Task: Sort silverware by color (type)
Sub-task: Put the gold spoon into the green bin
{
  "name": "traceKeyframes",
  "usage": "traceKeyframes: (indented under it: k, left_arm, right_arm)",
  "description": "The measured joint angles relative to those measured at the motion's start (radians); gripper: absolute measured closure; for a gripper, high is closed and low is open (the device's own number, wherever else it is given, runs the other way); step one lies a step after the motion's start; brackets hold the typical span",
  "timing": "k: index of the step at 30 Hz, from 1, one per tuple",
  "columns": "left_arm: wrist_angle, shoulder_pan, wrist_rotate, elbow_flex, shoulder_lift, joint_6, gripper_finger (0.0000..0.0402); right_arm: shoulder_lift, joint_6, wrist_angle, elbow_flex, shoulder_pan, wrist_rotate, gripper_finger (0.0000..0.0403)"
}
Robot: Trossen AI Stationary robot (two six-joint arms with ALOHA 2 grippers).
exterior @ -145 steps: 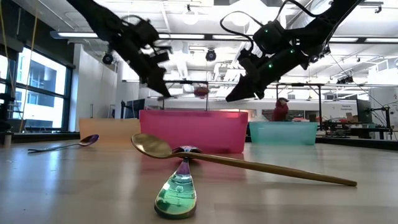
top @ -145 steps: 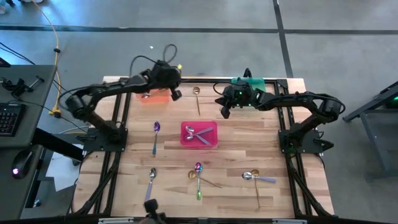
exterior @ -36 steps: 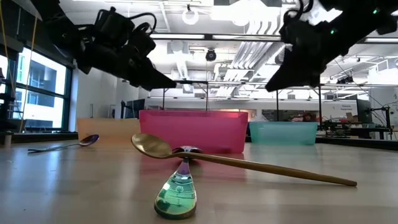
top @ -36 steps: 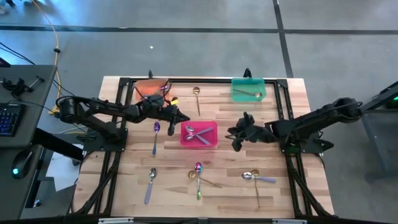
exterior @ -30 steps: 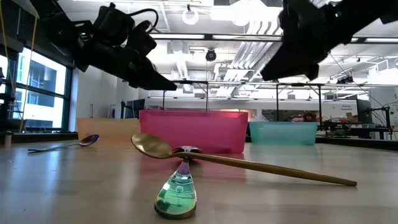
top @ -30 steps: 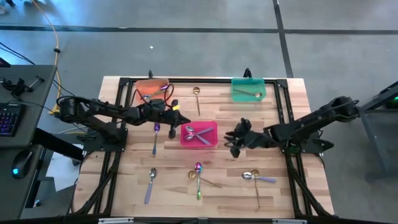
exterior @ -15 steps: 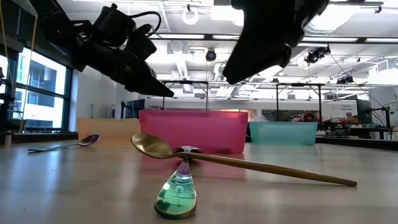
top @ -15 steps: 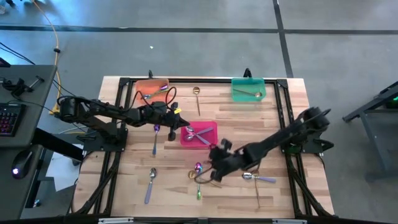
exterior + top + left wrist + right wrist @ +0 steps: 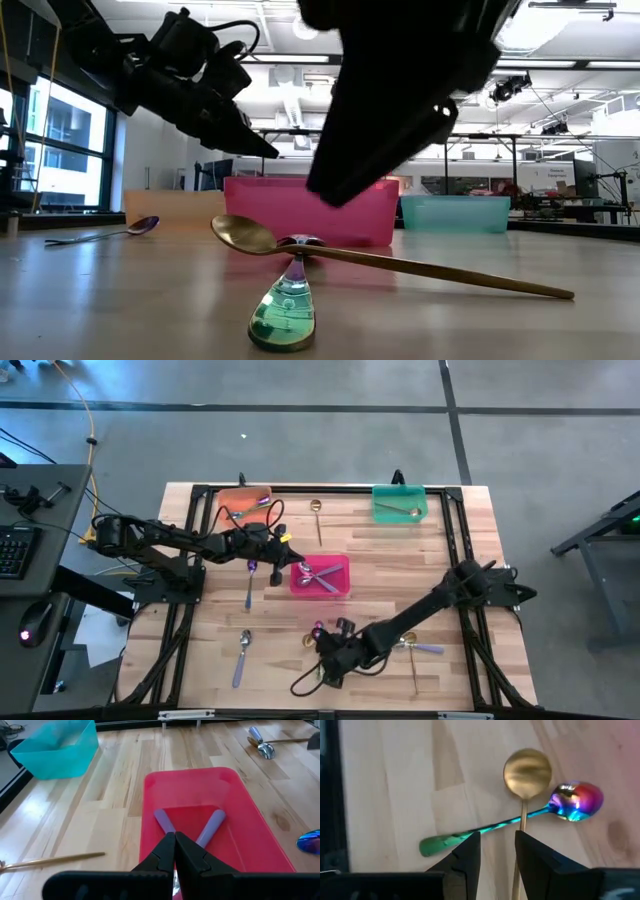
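The right end effector (image 9: 497, 852), fingers apart, is poised over the crossed gold spoon (image 9: 526, 770) and rainbow spoon (image 9: 575, 801) on the surface, so lowering and closing is judged next; the left end effector (image 9: 175, 851), closed, hangs over the pink bin (image 9: 165, 785)

1. The floor (image 9: 300, 440) is grey concrete, crossed by dark seams – one runs straight across behind the surface (image 9: 400, 600).
2. A yellow cable (image 9: 92, 450) trails over the floor beside a dark desk (image 9: 40, 510) that carries a keyboard (image 9: 14, 550) and a mouse (image 9: 32, 628).
3. The surface is pale wooden planking inside a black frame.
4. In the low view a tall window (image 9: 50, 150) lets in daylight.
5. The ceiling (image 9: 300, 45) is white, with exposed pipes and round lamps.
6. Far off stand metal racks (image 9: 480, 170) and benches – details too small to tell.
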Motion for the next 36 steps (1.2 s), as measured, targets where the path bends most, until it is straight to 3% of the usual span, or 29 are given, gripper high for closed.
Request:
traceKeyframes:
  k: [14,22,28,36]
  left_arm:
    - [-0.032,0.000,0.003,0.000,0.000,0.034,0.0401]
    - [-0.032,0.000,0.003,0.000,0.000,0.015,0.0401]
    - [-0.030,0.000,0.003,0.000,0.000,0.000,0.0401]
    - [-0.029,0.000,0.002,0.000,0.000,-0.021,0.0401]
  right_arm:
    - [0.096,0.188,-0.094,0.048,-0.002,0.016,0.0308]
    - [0.091,0.135,-0.126,0.048,-0.010,-0.001,0.0394]
    - [0.048,0.036,-0.212,0.062,-0.014,-0.001,0.0401]
    - [-0.091,-0.003,-0.486,0.063,-0.026,0.108,0.0403]
